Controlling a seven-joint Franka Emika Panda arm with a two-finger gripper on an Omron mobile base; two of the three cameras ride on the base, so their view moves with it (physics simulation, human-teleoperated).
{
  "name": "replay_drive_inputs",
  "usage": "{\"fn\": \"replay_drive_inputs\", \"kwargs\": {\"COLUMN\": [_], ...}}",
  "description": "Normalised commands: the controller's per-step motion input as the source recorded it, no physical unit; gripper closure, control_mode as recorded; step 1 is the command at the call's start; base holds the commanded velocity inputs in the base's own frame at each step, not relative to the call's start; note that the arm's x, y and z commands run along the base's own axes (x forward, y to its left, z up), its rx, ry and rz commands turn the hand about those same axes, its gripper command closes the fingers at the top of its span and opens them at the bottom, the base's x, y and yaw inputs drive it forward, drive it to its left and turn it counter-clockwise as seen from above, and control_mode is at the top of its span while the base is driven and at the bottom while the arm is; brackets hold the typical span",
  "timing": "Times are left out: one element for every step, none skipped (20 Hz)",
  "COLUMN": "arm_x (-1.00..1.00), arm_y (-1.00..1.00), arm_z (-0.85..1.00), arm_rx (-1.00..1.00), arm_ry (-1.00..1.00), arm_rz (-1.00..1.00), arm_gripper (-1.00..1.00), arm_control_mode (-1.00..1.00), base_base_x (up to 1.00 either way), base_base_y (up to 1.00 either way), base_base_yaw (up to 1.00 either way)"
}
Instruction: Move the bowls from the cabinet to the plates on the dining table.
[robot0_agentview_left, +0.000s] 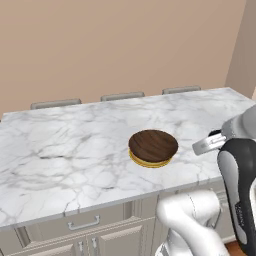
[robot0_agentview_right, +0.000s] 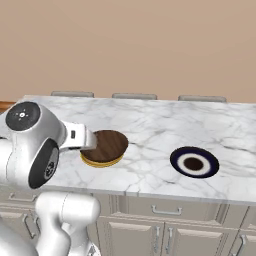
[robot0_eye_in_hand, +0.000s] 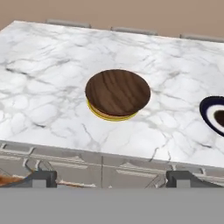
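A wide dark brown wood-grain bowl (robot0_agentview_left: 153, 145) (robot0_agentview_right: 109, 145) (robot0_eye_in_hand: 117, 92) rests on the yellow plate (robot0_agentview_left: 150, 163) (robot0_agentview_right: 100, 161) (robot0_eye_in_hand: 110, 117), whose rim peeks out beneath it. Both stand on the dining table (robot0_agentview_left: 60, 150) (robot0_agentview_right: 150, 125) (robot0_eye_in_hand: 43, 65), about midway from front to back. To the right lies a white plate with a dark rim (robot0_agentview_right: 194, 162) (robot0_eye_in_hand: 213, 114) with nothing on it. My gripper (robot0_eye_in_hand: 113, 179) is open and holds nothing. It hangs back over the table's front edge, looking at the bowl from a short distance. The cabinet is partly in view.
Three chair backs (robot0_agentview_left: 122, 95) (robot0_agentview_right: 134, 96) line the table's far side against a tan wall. Drawer fronts with small handles (robot0_agentview_left: 82, 223) (robot0_agentview_right: 165, 212) run under the near edge. My arm's elbow (robot0_agentview_left: 240, 170) (robot0_agentview_right: 35, 150) stands in front of the table.
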Motion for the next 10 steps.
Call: {"fn": "replay_drive_inputs", "kwargs": {"arm_x": [-0.58, -0.58, -0.58, -0.45, -0.41, -0.29, -0.04, 0.0, 0.05, 0.19], "arm_y": [0.09, 0.12, 0.1, 0.0, 0.0, 0.0, -0.08, -0.19, -0.33, -0.42], "arm_z": [0.29, 0.34, 0.34, 0.21, 0.18, 0.14, 0.09, 0.04, 0.03, 0.0], "arm_rx": [-0.04, -0.03, -0.03, 0.0, 0.0, 0.0, 0.04, 0.08, 0.1, 0.08], "arm_ry": [-0.07, -0.05, -0.04, 0.0, 0.0, 0.0, 0.0, 0.0, 0.0, 0.0], "arm_rz": [-0.3, -0.28, -0.28, -0.24, -0.21, -0.18, -0.15, -0.11, -0.05, 0.0], "arm_gripper": [-1.0, -1.0, -1.0, -1.0, -1.0, -1.0, -1.0, -1.0, -1.0, -1.0], "arm_control_mode": [-1.0, -1.0, -1.0, -1.0, -1.0, -1.0, -1.0, -1.0, -1.0, -1.0], "base_base_x": [0.0, 0.0, 0.0, 0.0, 0.0, 0.0, 0.0, 0.0, 0.0, 0.0], "base_base_y": [0.0, 0.0, 0.0, 0.0, 0.0, 0.0, 0.0, 0.0, 0.0, 0.0], "base_base_yaw": [0.0, 0.0, 0.0, 0.0, 0.0, 0.0, 0.0, 0.0, 0.0, 0.0]}}
